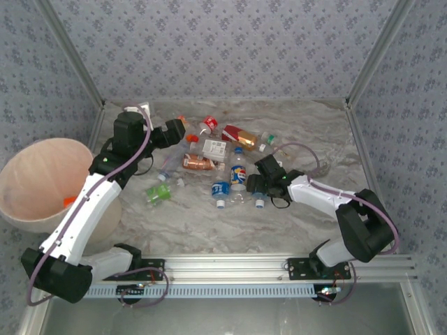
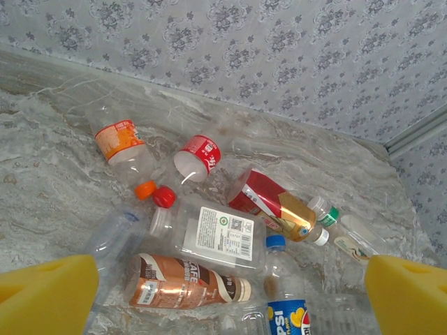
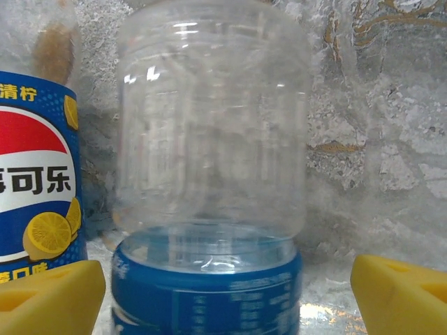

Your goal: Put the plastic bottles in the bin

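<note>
Where the marble table (image 1: 209, 223) ends on the left, the bin (image 1: 31, 178) stands upright, well apart from the plastic bottles (image 1: 216, 157).

Left gripper (image 1: 180, 130): jaws wide, holding nothing, at the pile's left edge. In its wrist view a brown-labelled bottle (image 2: 181, 283) lies below, between the yellow fingers (image 2: 45, 293).

Plastic bottles: scattered at table centre, mostly on their sides.

Right gripper (image 1: 253, 185): at the pile's right edge, jaws wide, straddling a blue-labelled clear bottle (image 3: 209, 174) with a gap on the right. A Pepsi bottle (image 3: 35, 181) lies just left of it.
</note>
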